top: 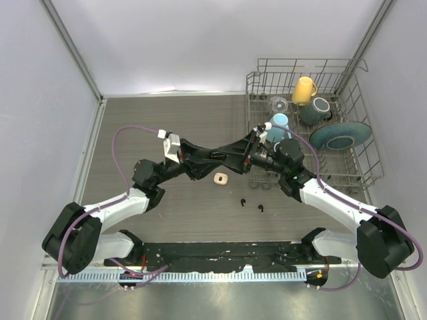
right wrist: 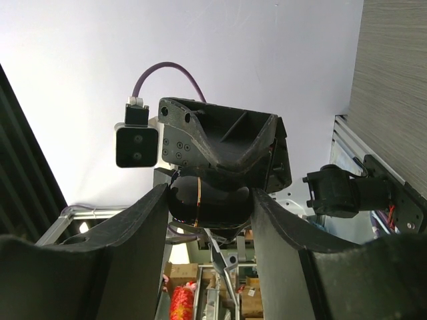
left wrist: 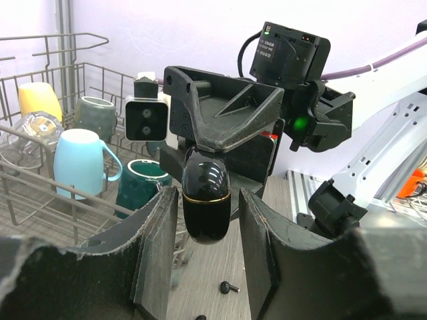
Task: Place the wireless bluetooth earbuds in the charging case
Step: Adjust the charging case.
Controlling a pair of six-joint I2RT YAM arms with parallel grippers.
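A glossy black charging case [left wrist: 207, 200] with a gold band hangs in the air above the table, lid closed. My right gripper [right wrist: 208, 193] is shut on it, and it [right wrist: 200, 203] sits between both right fingers. My left gripper [left wrist: 208, 203] faces it with one finger on each side of the case's lower end. A small gap shows on both sides, so that gripper is open. The two grippers meet at mid-table, left [top: 241, 152] and right [top: 259, 157]. Two black earbuds [top: 242, 201] [top: 260, 207] lie on the table below; one earbud [left wrist: 229, 287] shows between the left fingers.
A small cream-white rounded case [top: 221, 179] lies on the table near the grippers. A wire dish rack [top: 363, 167] stands at the right with a yellow mug [top: 304, 89], a light blue mug [top: 278, 127], a dark teal mug [top: 316, 109] and a blue plate [top: 340, 135].
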